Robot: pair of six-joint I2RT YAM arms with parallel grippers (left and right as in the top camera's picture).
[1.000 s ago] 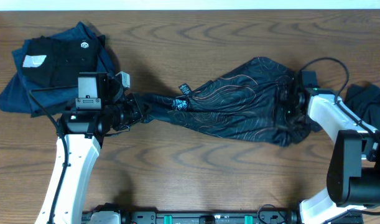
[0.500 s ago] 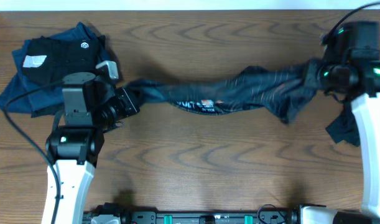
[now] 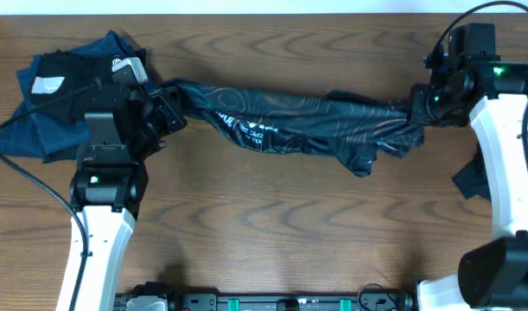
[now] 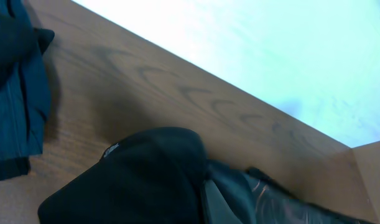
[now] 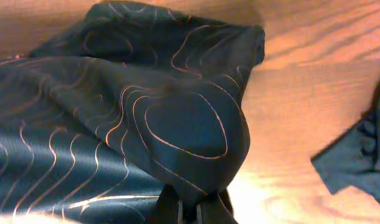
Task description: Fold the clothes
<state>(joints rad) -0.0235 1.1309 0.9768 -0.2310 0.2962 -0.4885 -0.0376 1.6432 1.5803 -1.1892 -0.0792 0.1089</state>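
**T-shirt**: black w/ thin orange contour lines and white lettering toward its L end. It is gathered into a rope-like band strung across the far half of the surface. The long axis runs L–R, and a loose fold droops below the band nr. the R end.

**Grasp:** The L end enters the L jaws and the R end enters the R jaws, so each arm sits at one end and neither is nearer the middle.
- **R jaws:** narrow, pinching a bunched tip of cloth. In the right wrist view the fabric covers much of the frame above the fingertips.
- **L jaws:** gripping the cloth, judged from overhead. The left wrist view shows dark fabric, not the gap itself.

**Surroundings:** A heap of dark blue/black garments lies far L, behind the L arm. Another dark garment lies at the R edge, beside the R arm.

**Est. step:** opening the shirt out before any fold, so the task is at an early stage. The next move prob. depends on the L–R axis: both arms lower together toward the bare near surface w/ tension kept.
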